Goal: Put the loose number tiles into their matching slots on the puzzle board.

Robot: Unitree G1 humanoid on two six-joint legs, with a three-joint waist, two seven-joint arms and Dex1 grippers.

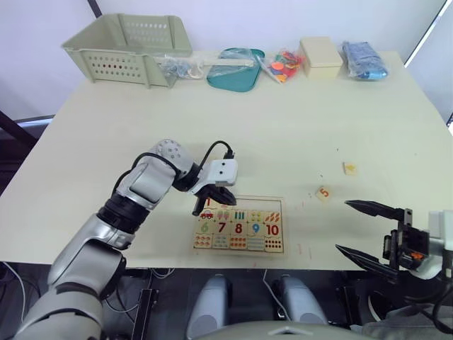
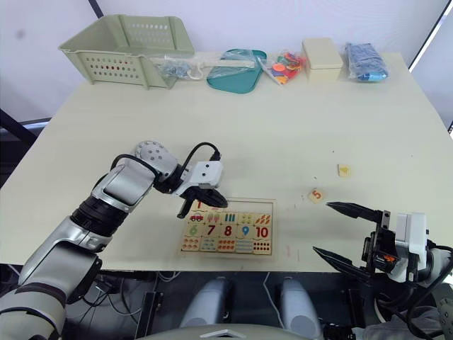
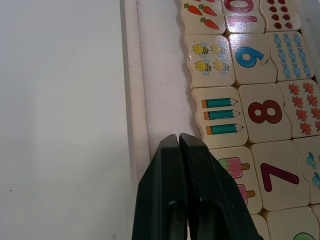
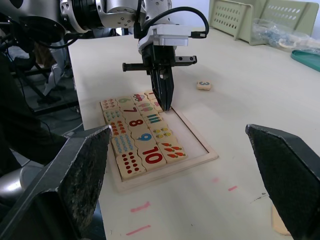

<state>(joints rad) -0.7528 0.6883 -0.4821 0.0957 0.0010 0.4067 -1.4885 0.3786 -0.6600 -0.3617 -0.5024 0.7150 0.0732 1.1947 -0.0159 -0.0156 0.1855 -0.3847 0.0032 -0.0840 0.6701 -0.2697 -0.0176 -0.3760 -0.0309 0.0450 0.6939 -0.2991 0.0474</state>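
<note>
Left claw [image 3: 178, 137] clenched empty, tips on the puzzle board's [image 1: 276, 202] bare top row. Right claw [image 1: 357, 227] released at board's 3 o'clock. Tile 5 [image 1: 324, 193] on table [image 1: 283, 120], 2 o'clock of board.

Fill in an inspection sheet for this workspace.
Surface: pale table, a few red marks by the board.
Job's things: slots in the board's upper row mostly bare; tile 5 and a second tile, digit unreadable, loose to the board's right; tile 3 loose on the table.
Clutter: basket, teal tray, bag of chips, box and blue bag along the far edge.
Grippers: left gripper shut, over the slots; right gripper open, empty, near the table's front edge.
Cables: black cable at the left wrist.
Surroundings: pale wall behind the table, dark floor in front.
</note>
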